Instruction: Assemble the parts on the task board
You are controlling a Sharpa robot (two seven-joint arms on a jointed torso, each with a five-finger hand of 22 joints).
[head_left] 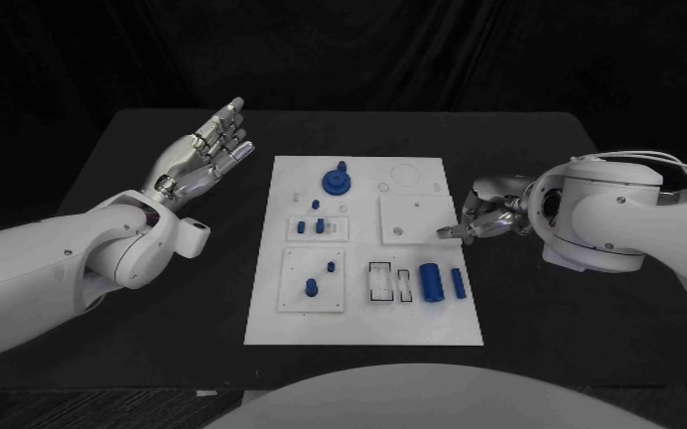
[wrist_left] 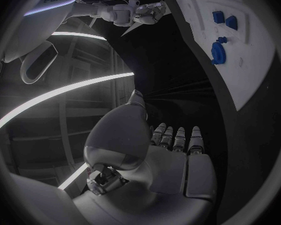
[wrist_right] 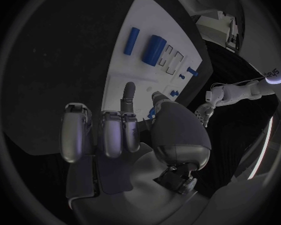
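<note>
The risk I see: the right hand (head_left: 484, 218), its fingers apart and holding nothing, hovers at the right edge of the task board (head_left: 430, 325); reaching in, it could knock the two blue cylinders (head_left: 443, 282) near that edge, so they roll. The left hand (head_left: 207, 159) is open and empty, well left of the board.

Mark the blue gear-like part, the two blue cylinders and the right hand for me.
blue gear-like part (head_left: 338, 184), head view, on its round top face.
two blue cylinders (head_left: 431, 280), head view, on the thicker one's side.
right hand (head_left: 486, 215), head view, on the hand's middle.
</note>
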